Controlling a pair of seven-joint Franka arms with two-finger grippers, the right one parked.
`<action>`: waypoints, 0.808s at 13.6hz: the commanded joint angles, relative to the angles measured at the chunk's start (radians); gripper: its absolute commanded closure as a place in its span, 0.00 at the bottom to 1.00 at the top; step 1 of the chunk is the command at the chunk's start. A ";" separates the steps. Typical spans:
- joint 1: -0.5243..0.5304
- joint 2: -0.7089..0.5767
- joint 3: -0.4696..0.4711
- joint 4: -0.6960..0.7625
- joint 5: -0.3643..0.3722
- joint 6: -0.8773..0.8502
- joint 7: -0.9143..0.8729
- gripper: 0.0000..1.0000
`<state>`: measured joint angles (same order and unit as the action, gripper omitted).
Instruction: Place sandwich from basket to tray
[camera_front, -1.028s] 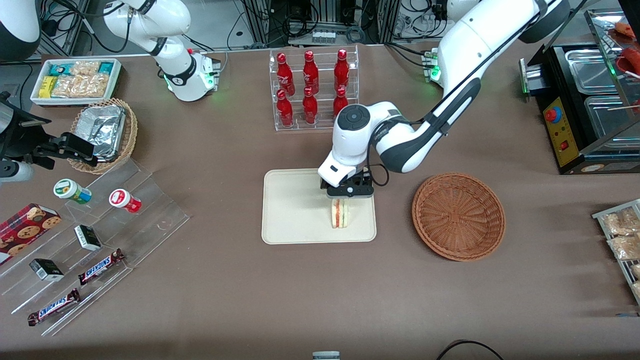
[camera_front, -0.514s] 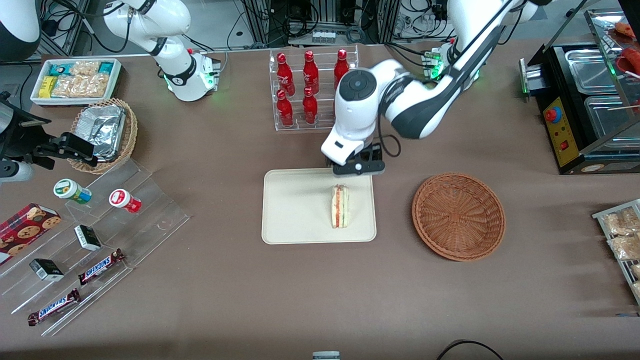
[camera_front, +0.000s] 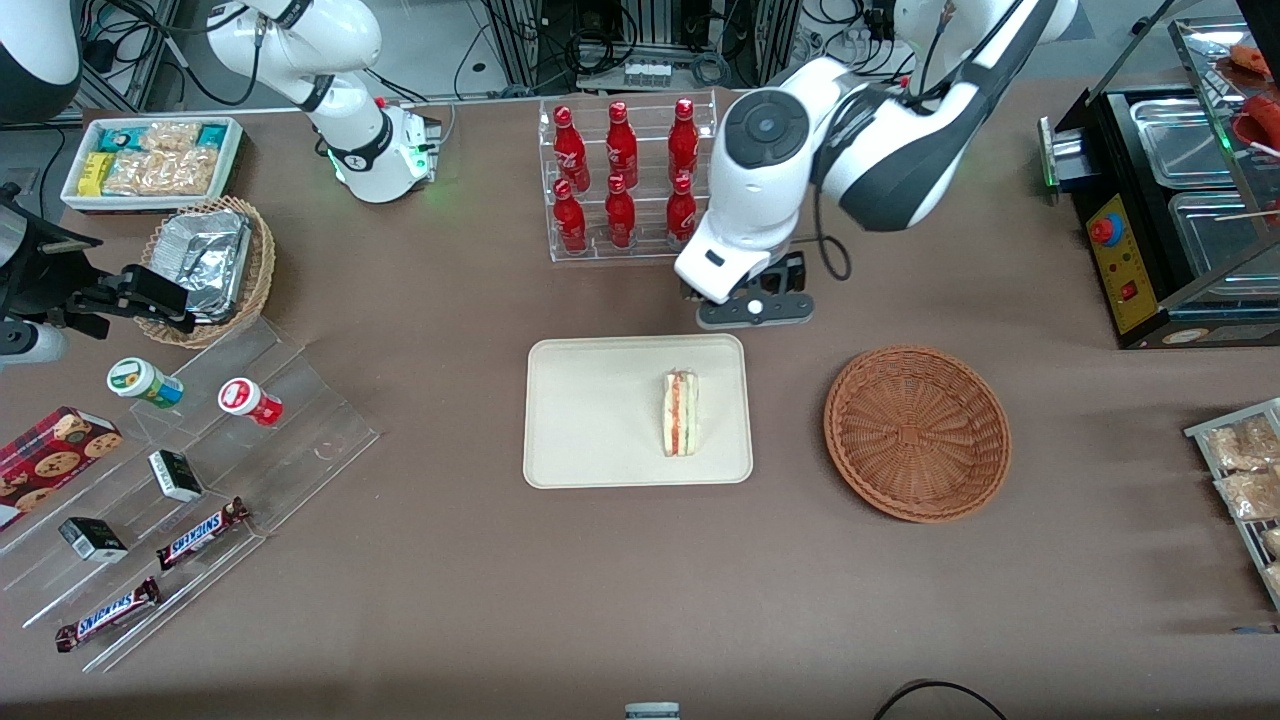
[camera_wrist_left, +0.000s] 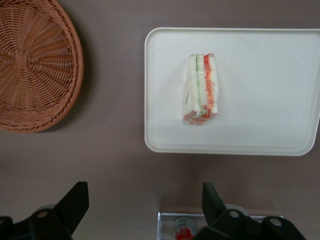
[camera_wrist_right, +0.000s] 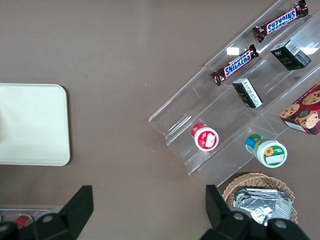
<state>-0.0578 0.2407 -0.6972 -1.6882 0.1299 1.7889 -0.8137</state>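
On the tray (camera_front: 590, 420), near its basket-side edge, the sandwich (camera_front: 680, 412) is lying; the basket (camera_front: 916, 432) is sitting seemingly empty, and the gripper (camera_front: 752, 305) is hovering wide open above the table.

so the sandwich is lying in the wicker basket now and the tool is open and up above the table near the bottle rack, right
Not quite. The sandwich lies on the tray, not in the basket, which holds nothing; the front view shows it. The rest holds: the tool is open, above the table near the bottle rack.

We see a glossy white arm with dark grey joint bands, black cable, and a black gripper (camera_front: 752, 310) carrying a white dot.
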 joint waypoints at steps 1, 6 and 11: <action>0.007 -0.095 0.089 0.042 -0.103 -0.132 0.146 0.00; 0.000 -0.141 0.237 0.137 -0.142 -0.321 0.318 0.00; -0.001 -0.192 0.350 0.140 -0.139 -0.375 0.378 0.00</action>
<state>-0.0501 0.0784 -0.3877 -1.5516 0.0054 1.4453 -0.4577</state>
